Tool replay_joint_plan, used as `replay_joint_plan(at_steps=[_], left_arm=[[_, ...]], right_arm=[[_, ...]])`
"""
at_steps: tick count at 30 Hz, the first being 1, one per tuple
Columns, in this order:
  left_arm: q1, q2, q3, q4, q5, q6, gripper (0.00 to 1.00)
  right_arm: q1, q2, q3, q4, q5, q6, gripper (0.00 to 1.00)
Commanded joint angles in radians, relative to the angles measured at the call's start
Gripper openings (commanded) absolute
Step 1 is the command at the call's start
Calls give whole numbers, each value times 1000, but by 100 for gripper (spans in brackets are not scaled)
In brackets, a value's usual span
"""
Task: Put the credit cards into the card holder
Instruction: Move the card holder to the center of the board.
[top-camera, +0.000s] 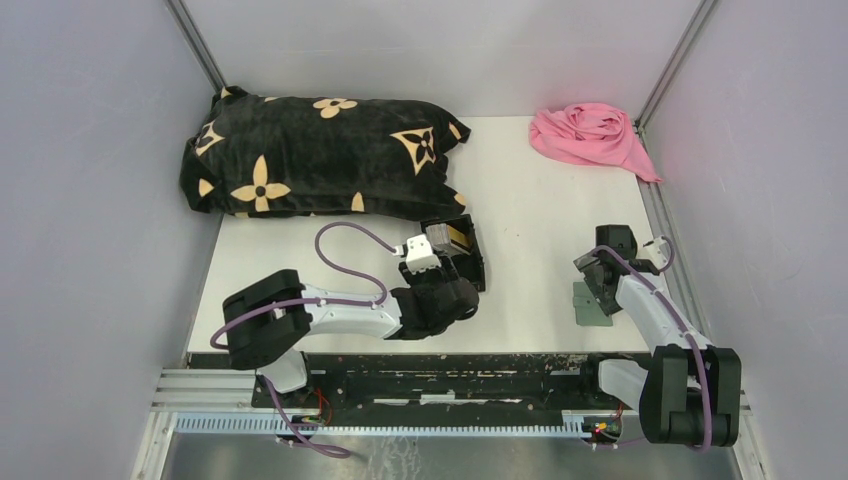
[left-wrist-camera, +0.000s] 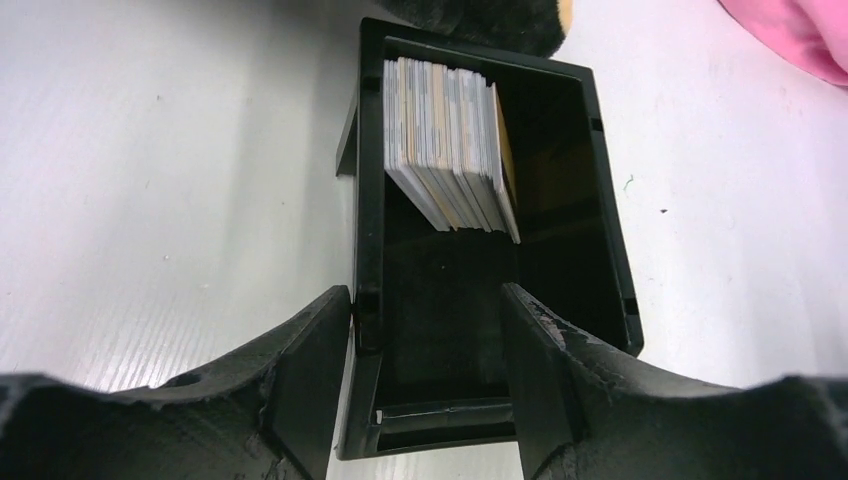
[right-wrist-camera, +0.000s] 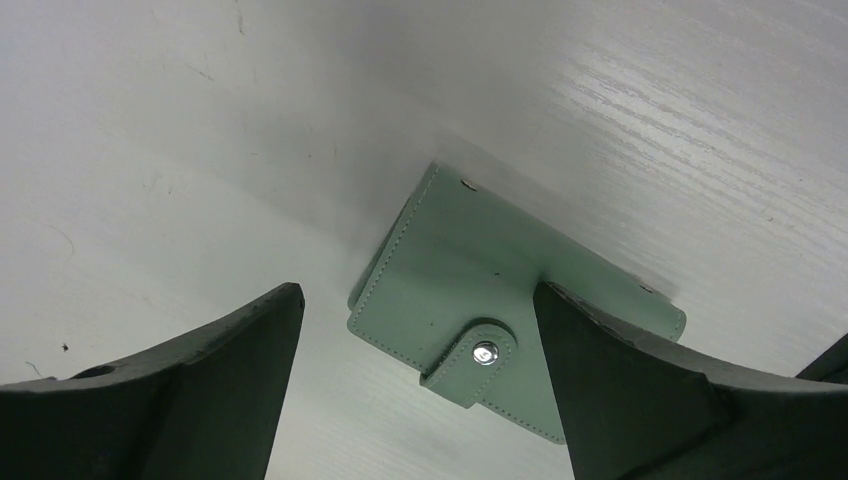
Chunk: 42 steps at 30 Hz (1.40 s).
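Neatly stacked on edge in a glossy black plastic box (left-wrist-camera: 612, 250), thin credit cards (left-wrist-camera: 445, 150) face the left gripper (left-wrist-camera: 425, 300), jaws parted; the right gripper (right-wrist-camera: 417, 295) gapes above the stitched, sage-green, snap-closed card holder (right-wrist-camera: 470, 260) on the white table (right-wrist-camera: 150, 120).

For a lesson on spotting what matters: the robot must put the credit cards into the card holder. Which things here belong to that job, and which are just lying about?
Job: credit cards, standing in the black box; sage-green card holder, snapped shut.
Lying about: black flower-patterned blanket; pink cloth.
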Motion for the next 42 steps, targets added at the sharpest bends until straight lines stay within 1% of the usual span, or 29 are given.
replay_joint_plan(at_steps=[1,6,13,22,28,32,42], left_arm=[[-10,-42,1,113,-71,118,64],[-23,-69,-20,179,-66,155,64],[-42,-107,-57,287,-55,252,64],[-43,-145,-106,380,-27,323,65],[-44,-149,-128,403,-8,336,65],[-44,-160,-143,416,-5,347,66],[-44,-164,-163,449,10,374,66]], right_arm=[[-7,-11,5,-31,-7,16,93],[-7,-40,17,-94,-12,10,94],[-8,-121,31,-183,20,19,93],[-8,-170,57,-249,16,26,94],[-7,-150,14,-209,9,51,95],[-7,-113,4,-172,12,57,100],[-8,20,13,-84,9,73,100]])
